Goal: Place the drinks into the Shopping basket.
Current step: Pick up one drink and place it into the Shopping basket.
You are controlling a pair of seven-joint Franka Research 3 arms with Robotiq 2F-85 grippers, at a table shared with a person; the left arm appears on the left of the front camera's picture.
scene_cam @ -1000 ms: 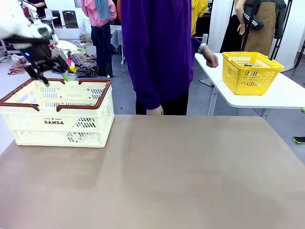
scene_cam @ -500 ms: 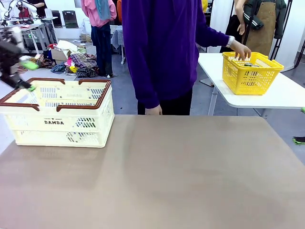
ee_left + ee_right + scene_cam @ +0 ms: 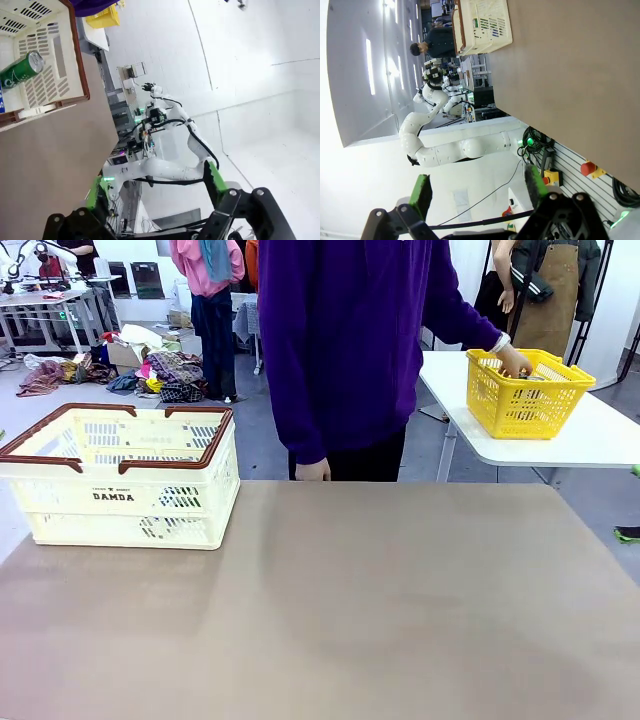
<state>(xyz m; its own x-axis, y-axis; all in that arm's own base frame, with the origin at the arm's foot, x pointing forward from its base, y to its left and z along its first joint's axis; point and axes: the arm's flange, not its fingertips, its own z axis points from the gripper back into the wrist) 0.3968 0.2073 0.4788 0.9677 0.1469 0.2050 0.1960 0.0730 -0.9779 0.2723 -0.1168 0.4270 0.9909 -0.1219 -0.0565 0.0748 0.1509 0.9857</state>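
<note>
Front view: the large rectangular cream plastic Shopping basket (image 3: pixel 60 502), with its brown rim and slotted walls, sits at the far left of the matte brown bench (image 3: pixel 350 610). Across the bench, a person in a purple top (image 3: pixel 340 340) reaches their own hand (image 3: pixel 516 362) into a small yellow mesh basket (image 3: pixel 520 405) on a white table (image 3: pixel 590 440) at the far right. They are probably fetching the next drink. The sensible course is to wait until a can stands free on the bench before moving in.

Left wrist view: the left hand (image 3: pixel 156 187) has its green-padded fingers apart and holds nothing. A slim green can (image 3: pixel 20 70) of glossy metal with a silver top lies on its side inside the Shopping basket (image 3: pixel 82 75). A thin-walled cylinder like this likely dents and slips. It should be gripped across its middle, firmly but lightly. It should then be lowered past the stiff rim and beside the green can, not dropped onto it.

Right wrist view: the right hand (image 3: pixel 479 189) also has its fingers apart and holds nothing. It sits well away from the Shopping basket (image 3: pixel 485 22), which is at the far end of the smooth bench (image 3: pixel 570 75).
</note>
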